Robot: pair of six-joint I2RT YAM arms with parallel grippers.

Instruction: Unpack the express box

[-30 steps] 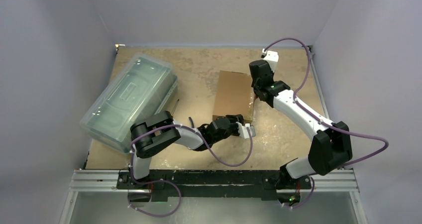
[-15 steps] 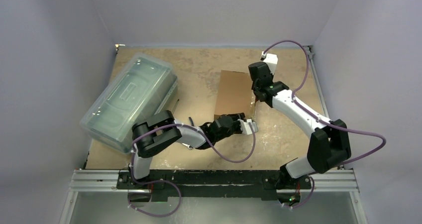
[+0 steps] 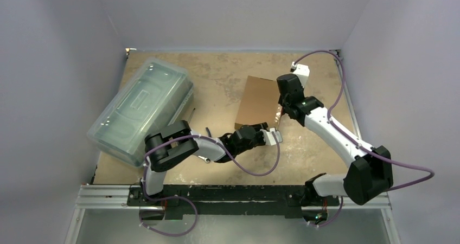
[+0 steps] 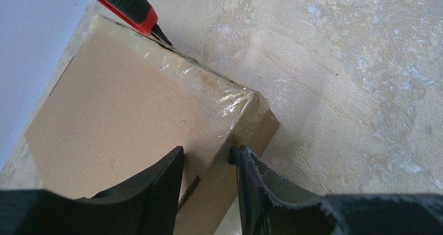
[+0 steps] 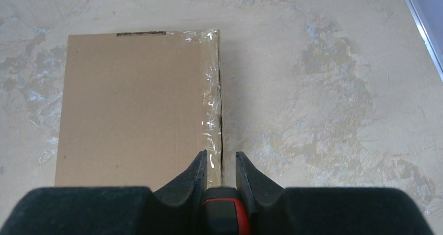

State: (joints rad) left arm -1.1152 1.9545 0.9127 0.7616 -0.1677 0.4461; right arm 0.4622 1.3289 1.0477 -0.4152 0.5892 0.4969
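A flat rectangular brown cardboard express box (image 3: 256, 100) is being held flat around the middle of the mottled tan table (image 3: 217, 76). It is lying between the two arms and well apart from the large translucent greenish plastic lidded bin (image 3: 141, 108) at the left.

The box's near end, by its right corner, is being clamped by the left gripper (image 4: 206, 154). Its black fingers (image 4: 156, 193) are being held only narrowly apart, one over the top face and the other against the side wall.

A red and black utility knife (image 5: 222, 214) is being gripped by the right gripper (image 5: 220, 159), whose fingers (image 5: 196, 175) are being pressed tight against the handle from both sides. The knife's dark tip is being laid against the clear tape (image 5: 211, 104) wrapped along the box's long edge on the right arm's side. A thin dark slit is being shown along that taped edge in the right wrist view.
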